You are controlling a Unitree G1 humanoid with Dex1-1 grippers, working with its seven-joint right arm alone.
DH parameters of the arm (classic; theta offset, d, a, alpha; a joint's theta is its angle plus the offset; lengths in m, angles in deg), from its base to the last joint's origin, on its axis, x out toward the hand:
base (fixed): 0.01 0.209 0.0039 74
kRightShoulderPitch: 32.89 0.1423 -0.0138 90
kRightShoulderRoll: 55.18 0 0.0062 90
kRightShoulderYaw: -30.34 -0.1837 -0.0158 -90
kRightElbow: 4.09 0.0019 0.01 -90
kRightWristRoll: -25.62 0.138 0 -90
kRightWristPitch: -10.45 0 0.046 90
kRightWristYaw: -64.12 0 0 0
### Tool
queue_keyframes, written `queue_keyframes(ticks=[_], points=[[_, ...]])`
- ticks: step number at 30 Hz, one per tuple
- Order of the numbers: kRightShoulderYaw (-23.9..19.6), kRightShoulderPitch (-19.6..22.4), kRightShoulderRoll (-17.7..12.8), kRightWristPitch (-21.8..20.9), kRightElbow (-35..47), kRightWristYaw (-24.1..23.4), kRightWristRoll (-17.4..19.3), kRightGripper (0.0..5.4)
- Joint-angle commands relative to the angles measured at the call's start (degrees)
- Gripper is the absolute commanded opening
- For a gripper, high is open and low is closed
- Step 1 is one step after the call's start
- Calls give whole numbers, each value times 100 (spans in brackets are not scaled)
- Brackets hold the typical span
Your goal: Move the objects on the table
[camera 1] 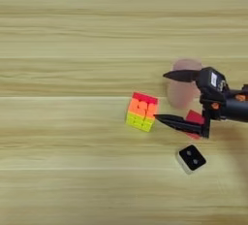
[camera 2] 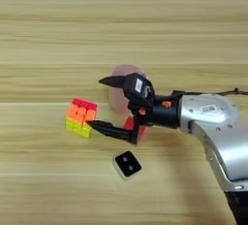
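A puzzle cube [camera 1: 142, 111] with red, orange, yellow and green squares sits on the wood-grain table [camera 1: 72, 49], left of centre in the right eye view [camera 2: 81, 117]. My right gripper [camera 1: 160, 97] reaches in from the right and is open, its two black fingers spread wide. The lower fingertip [camera 2: 92, 124] is just off the puzzle cube's right side; I cannot tell if it touches. A plain red cube [camera 1: 195, 118] lies under the lower finger near its base, partly hidden by it. Nothing is gripped.
A pale pink cup stands upright on the table beneath the gap between the fingers. A small black-topped white block [camera 2: 128, 164] with two dots sits nearer the front. The silver forearm [camera 2: 213, 120] fills the right side.
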Motion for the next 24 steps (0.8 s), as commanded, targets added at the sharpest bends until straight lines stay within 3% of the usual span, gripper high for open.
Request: queue_keyframes(ticks=[1, 8, 24], points=[[136, 403, -87, -30, -63, -268, -264, 537], [534, 531, 109, -104, -351, -473, -747, 537], [824, 708, 520, 85, -704, -804, -1119, 537]])
